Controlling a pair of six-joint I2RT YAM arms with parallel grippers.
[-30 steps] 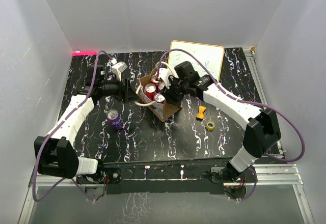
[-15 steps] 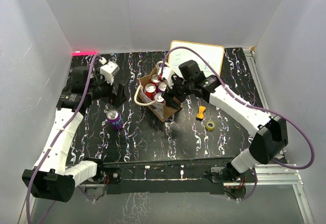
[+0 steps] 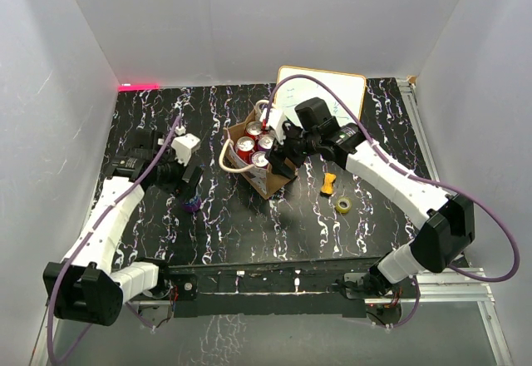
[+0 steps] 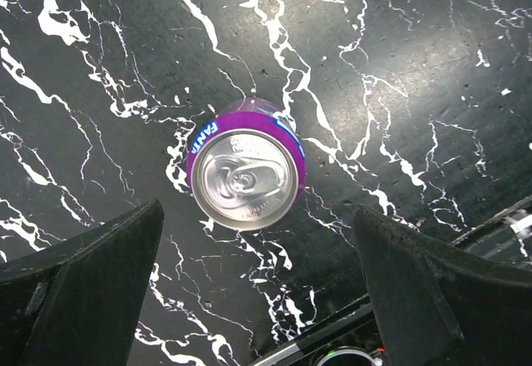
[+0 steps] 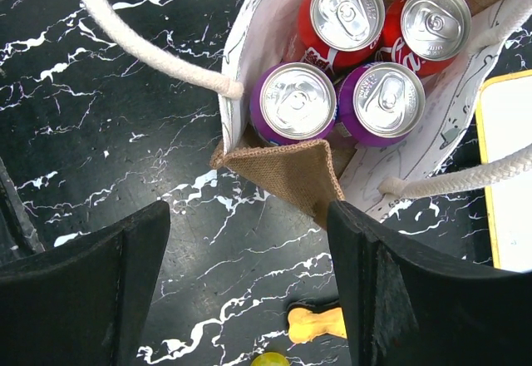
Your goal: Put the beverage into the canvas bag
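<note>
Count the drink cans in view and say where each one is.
5. Four stand inside the canvas bag: two red cans and two purple cans. One purple can stands alone on the table. More could be hidden beneath those four.

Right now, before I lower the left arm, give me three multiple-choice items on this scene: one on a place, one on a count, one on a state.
1. Where is the lone purple can?
A. inside the canvas bag
B. upright on the table below the left tool
C. stacked on another can

2. How many cans are in the canvas bag?
A. two
B. four
C. six

3. How is the left tool?
A. open and empty
B. shut on the purple can
C. shut on a bag handle

Answers:
1 B: the left wrist view looks straight down on its top, with bare table around it.
2 B: the right wrist view shows two red and two purple tops.
3 A: its jaws stand wide apart, clear of the can.
</note>
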